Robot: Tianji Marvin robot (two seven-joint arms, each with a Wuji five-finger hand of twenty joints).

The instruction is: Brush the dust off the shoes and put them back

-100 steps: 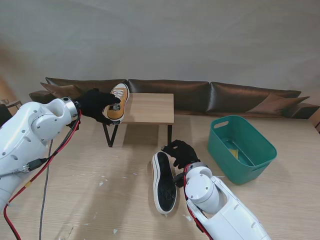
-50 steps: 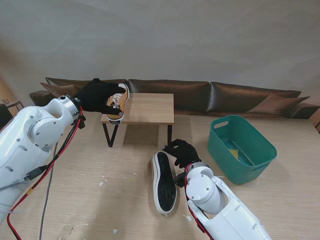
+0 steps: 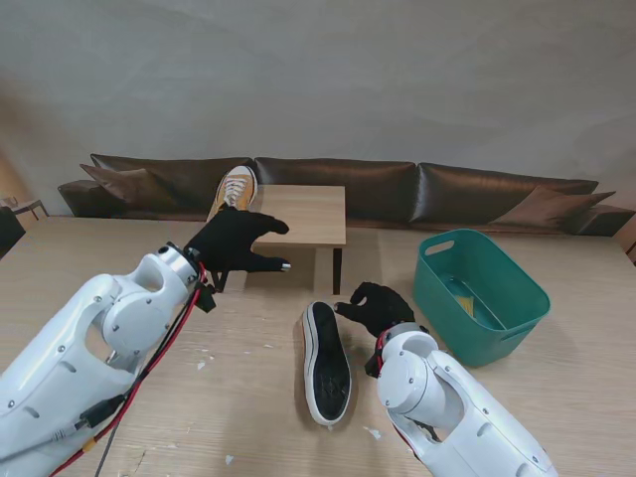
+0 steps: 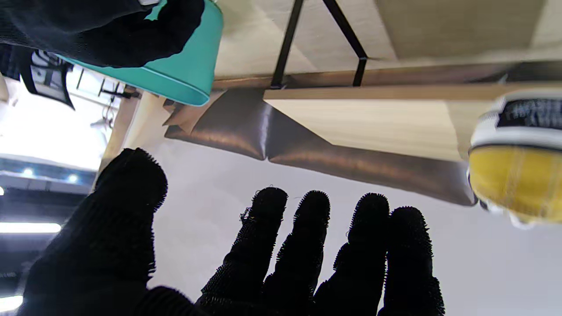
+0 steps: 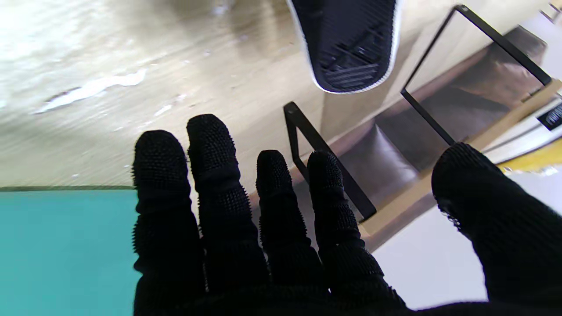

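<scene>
One yellow shoe point(image 3: 235, 189) rests on the left end of the small wooden rack point(image 3: 298, 215), its heel point(image 4: 518, 166) showing in the left wrist view. The other shoe point(image 3: 326, 362) lies upside down on the table, black sole point(image 5: 349, 39) up, in the middle near me. My left hand point(image 3: 236, 241) hovers open, fingers spread, in front of the rack and apart from the shoe on it. Just right of the lying shoe, my right hand point(image 3: 378, 305) is open and holds nothing.
A teal plastic basin point(image 3: 477, 294) stands at the right with a yellowish object inside. A dark brown sofa point(image 3: 397, 189) runs along the far edge behind the rack. Small white specks dot the table near me.
The left hand let go of the yellow shoe on the rack and drew back toward me. The right hand shifted slightly right, away from the lying shoe.
</scene>
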